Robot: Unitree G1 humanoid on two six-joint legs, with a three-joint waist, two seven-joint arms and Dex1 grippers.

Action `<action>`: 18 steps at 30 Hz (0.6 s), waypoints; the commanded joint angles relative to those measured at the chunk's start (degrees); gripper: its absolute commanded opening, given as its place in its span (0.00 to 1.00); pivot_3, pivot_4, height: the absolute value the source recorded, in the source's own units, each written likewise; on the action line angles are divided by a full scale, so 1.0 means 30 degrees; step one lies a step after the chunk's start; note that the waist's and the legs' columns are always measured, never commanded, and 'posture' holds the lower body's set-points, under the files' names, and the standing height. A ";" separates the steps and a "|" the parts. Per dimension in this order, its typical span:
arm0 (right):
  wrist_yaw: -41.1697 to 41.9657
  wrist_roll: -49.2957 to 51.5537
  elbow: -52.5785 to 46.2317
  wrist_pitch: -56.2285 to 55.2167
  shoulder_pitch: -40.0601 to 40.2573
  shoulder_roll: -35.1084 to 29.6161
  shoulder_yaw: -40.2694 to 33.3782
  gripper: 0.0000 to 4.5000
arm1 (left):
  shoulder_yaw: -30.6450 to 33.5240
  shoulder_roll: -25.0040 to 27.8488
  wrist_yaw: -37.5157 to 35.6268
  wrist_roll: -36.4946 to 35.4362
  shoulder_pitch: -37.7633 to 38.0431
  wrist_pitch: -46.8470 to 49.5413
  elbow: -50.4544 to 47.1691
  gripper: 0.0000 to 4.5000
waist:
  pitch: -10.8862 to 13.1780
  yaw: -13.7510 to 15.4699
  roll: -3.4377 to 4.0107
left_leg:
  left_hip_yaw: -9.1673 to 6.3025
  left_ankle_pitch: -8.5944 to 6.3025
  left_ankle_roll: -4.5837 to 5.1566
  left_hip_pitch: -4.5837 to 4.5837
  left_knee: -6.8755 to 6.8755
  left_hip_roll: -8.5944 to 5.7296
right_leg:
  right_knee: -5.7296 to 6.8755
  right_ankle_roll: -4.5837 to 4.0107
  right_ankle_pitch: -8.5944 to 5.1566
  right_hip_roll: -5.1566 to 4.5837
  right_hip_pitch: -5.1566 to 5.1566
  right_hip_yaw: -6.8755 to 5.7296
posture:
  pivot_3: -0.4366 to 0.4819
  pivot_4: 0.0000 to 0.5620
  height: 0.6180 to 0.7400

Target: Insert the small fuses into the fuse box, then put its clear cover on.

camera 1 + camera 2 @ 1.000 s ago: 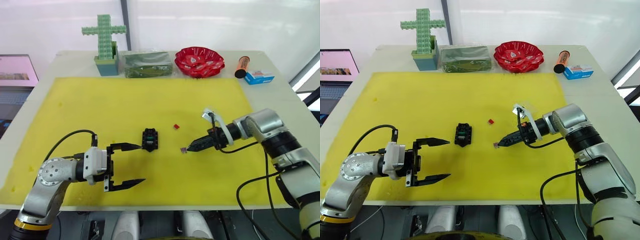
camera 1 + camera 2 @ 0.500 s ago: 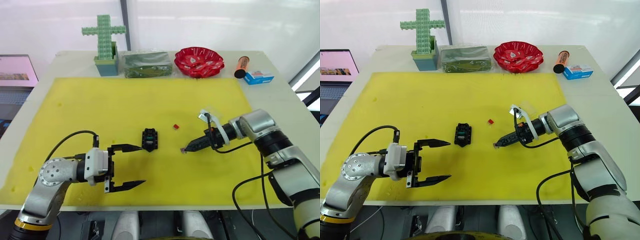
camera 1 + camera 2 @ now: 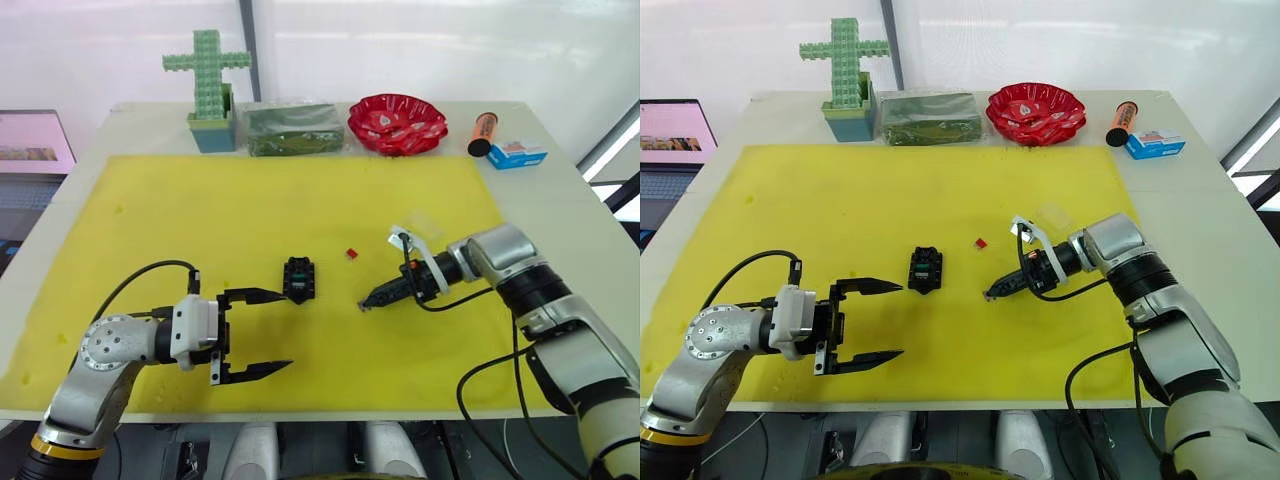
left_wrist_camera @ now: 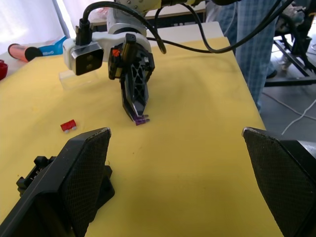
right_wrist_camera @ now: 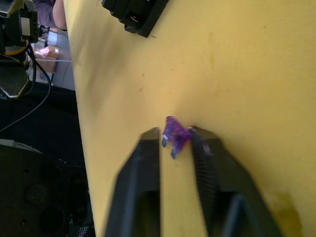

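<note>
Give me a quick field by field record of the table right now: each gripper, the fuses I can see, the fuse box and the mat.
right gripper: fingertips either side of the purple fuse, tips low at the mat
left gripper: open, holding nothing, one fingertip close beside the fuse box
fuse box: on the yellow mat, between the two grippers, something green in its top
red fuse: loose on the mat, apart from the fuse box
clear cover: faint clear shape on the mat, behind the right wrist

No text, label or number is legible (any print is too small).
</note>
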 commanded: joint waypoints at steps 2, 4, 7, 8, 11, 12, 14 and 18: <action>-0.0328 -0.0201 -0.0038 -0.0093 0.0371 0.0033 -0.0319 0.01 | 0.0007 0.0140 0.0184 -0.0038 -0.0121 -0.0037 -0.0511 1.00 | -0.0002 -0.0003 -0.0002 | -0.0001 0.0000 0.0001 0.0009 0.0020 0.0000 | 0.0023 -0.0002 -0.0001 0.0000 0.0009 0.0000 | 0.48 0.27 1.00; -0.0492 -0.0118 -0.0308 0.0048 0.0632 -0.0163 -0.0543 0.01 | 0.0003 0.0148 0.0199 -0.0027 -0.0094 -0.0051 -0.0506 1.00 | -0.0003 0.0029 -0.0003 | -0.0006 0.0000 0.0000 0.0010 0.0036 0.0000 | 0.0041 -0.0004 -0.0002 0.0000 0.0011 0.0000 | 0.48 0.27 1.00; -0.0727 0.0131 -0.0951 0.0491 0.1080 -0.0459 -0.0980 0.01 | -0.0015 0.0165 0.0187 -0.0037 -0.0104 -0.0050 -0.0487 1.00 | -0.0004 0.0059 -0.0003 | -0.0012 -0.0001 0.0000 0.0007 0.0061 0.0000 | 0.0048 -0.0004 -0.0003 -0.0001 0.0021 -0.0001 | 0.48 0.27 1.00; -0.0937 0.0305 -0.1225 0.0839 0.1239 -0.0507 -0.1294 0.01 | -0.0020 0.0174 0.0169 -0.0059 -0.0113 -0.0037 -0.0477 1.00 | -0.0004 0.0071 -0.0003 | -0.0013 -0.0001 0.0000 0.0006 0.0067 0.0000 | 0.0048 -0.0003 -0.0003 -0.0001 0.0022 -0.0001 | 0.48 0.27 1.00; -0.1947 0.1256 -0.2532 0.2756 0.1803 -0.0626 -0.2762 0.01 | -0.0002 0.0200 0.0119 -0.0079 -0.0119 -0.0059 -0.0430 1.00 | -0.0004 0.0132 -0.0003 | -0.0018 -0.0001 0.0000 0.0002 0.0079 0.0000 | 0.0059 -0.0004 -0.0003 -0.0002 0.0023 -0.0002 | 0.48 0.27 1.00; -0.2470 0.1623 -0.3220 0.3542 0.2110 -0.0672 -0.3381 0.01 | 0.0025 0.0211 0.0107 -0.0093 -0.0122 -0.0062 -0.0410 1.00 | -0.0004 0.0159 -0.0003 | -0.0018 -0.0001 0.0000 -0.0002 0.0082 -0.0002 | 0.0062 -0.0004 -0.0003 -0.0003 0.0021 -0.0002 | 0.48 0.27 1.00; -0.3875 0.2341 -0.4779 0.5470 0.2880 -0.0541 -0.5047 0.01 | 0.0096 0.0248 0.0096 -0.0131 -0.0037 -0.0065 -0.0447 1.00 | -0.0004 0.0304 -0.0003 | -0.0018 -0.0001 0.0000 -0.0004 0.0088 -0.0001 | 0.0063 -0.0004 -0.0003 -0.0004 0.0019 -0.0001 | 0.48 0.27 1.00; -0.8652 0.3576 -0.7729 0.9217 0.4904 0.0930 -1.0134 0.01 | 0.0207 0.0342 0.0181 -0.0253 0.0243 0.0003 -0.0603 1.00 | -0.0005 0.0495 -0.0005 | -0.0017 -0.0002 0.0001 -0.0008 0.0090 0.0000 | 0.0065 -0.0029 -0.0017 -0.0004 0.0012 -0.0002 | 0.48 0.27 1.00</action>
